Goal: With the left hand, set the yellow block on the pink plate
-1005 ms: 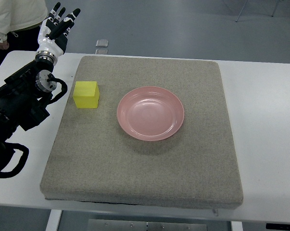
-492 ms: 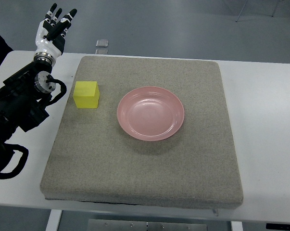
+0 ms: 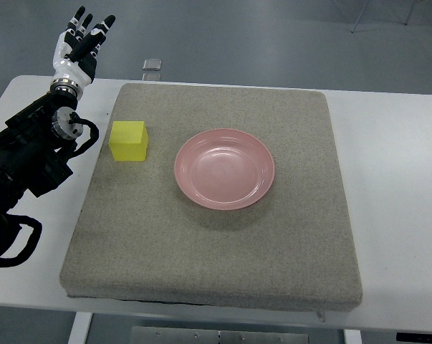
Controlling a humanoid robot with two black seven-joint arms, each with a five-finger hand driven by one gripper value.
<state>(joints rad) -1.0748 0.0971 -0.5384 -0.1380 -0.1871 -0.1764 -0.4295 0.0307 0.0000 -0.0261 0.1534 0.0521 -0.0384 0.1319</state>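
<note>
Yellow block (image 3: 128,140) sits on the left part of the grey felt mat (image 3: 216,272), just left of the pink plate (image 3: 225,169) and apart from it, exactly where it lay a second ago. What differs is small: the person in a pale jacket at the far left corner has gone, and the left robot hand (image 3: 81,44) has barely shifted, hovering beyond the far left edge of the white desk (image 3: 395,179) with fingers spread, holding nothing. Its cube faces look clean and bright, edges square, resting flat.
</note>
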